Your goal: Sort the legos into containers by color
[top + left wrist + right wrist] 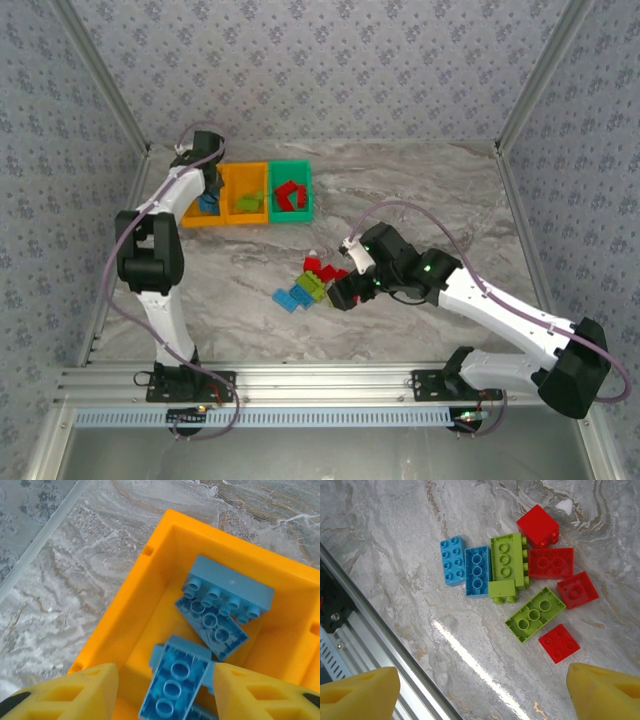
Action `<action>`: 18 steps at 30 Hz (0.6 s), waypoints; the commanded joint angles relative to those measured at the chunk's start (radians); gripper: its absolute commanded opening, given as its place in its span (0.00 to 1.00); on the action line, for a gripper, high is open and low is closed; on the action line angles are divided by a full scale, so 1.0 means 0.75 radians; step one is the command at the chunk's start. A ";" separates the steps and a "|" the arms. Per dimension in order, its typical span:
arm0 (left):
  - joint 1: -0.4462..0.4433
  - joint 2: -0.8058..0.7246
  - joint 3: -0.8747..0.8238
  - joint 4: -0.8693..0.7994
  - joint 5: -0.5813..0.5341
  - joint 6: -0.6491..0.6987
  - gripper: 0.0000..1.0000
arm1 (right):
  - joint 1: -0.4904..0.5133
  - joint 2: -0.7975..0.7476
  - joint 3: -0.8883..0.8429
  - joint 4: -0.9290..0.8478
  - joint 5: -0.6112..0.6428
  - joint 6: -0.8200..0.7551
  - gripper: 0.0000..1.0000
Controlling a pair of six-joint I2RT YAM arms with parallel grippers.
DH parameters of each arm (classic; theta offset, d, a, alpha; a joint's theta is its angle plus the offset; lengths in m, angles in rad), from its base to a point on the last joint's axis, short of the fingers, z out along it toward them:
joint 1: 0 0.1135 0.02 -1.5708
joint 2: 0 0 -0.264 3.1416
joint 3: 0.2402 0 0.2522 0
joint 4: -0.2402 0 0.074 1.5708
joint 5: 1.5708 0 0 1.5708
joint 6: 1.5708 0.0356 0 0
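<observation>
Three joined bins stand at the back left: a left orange bin (pixel 190 218), a middle orange bin (pixel 245 180) with lime bricks, and a green bin (pixel 291 212) with red bricks. My left gripper (pixel 208 185) hangs open over the left orange bin (pixel 130 610). A blue brick (pixel 175 680) lies underside-up between its fingers, among several other blue bricks (pixel 227 590). My right gripper (pixel 482 690) is open above the table, just short of the loose pile: two blue bricks (pixel 478 571), three lime bricks (pixel 535 614) and several red bricks (pixel 551 562).
An aluminium rail (pixel 300 385) runs along the table's near edge, and it passes close to my right gripper's left finger (pixel 360 692). Frame posts (pixel 530 90) and patterned walls close in the sides and back.
</observation>
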 commanded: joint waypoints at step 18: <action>-0.740 -1.302 -0.569 -0.319 0.690 0.581 0.64 | -0.061 0.341 -0.082 0.222 0.277 0.412 0.73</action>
